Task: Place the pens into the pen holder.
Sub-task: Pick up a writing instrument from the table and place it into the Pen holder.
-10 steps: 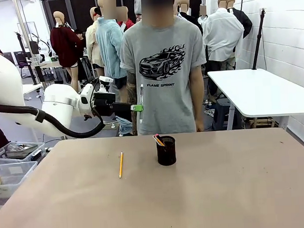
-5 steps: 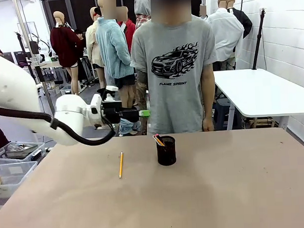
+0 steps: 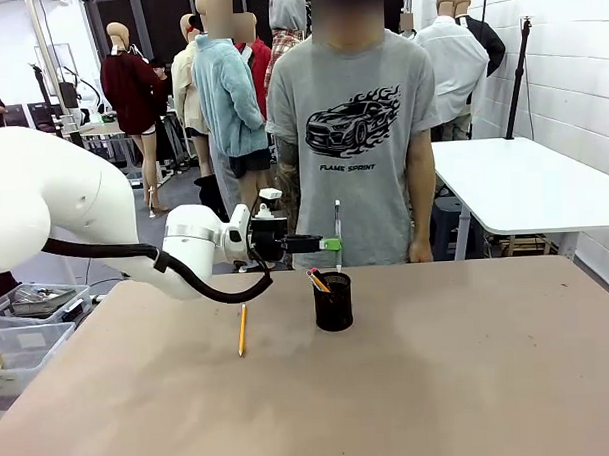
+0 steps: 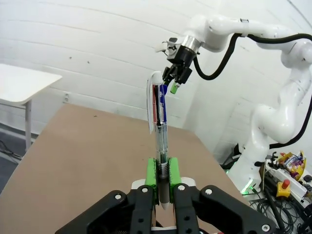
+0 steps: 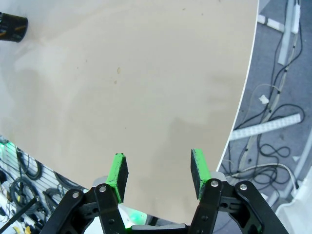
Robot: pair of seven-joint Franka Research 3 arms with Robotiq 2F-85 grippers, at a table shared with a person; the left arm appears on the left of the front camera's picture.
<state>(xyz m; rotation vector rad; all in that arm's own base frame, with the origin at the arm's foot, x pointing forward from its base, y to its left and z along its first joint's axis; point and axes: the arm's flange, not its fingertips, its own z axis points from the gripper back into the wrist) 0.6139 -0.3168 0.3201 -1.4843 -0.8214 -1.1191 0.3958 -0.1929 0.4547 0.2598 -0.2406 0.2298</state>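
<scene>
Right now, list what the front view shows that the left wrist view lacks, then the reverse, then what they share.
Front view: a yellow pencil lying flat on the brown table, the black mesh pen holder to its right with sticks poking out, and a person standing at the far edge.

Left wrist view: close detail of the pen, a clear barrel with blue and red inside, and the right arm raised beyond it with its right end effector.

Both: the left end effector shut on that pen, plus the table.
</scene>
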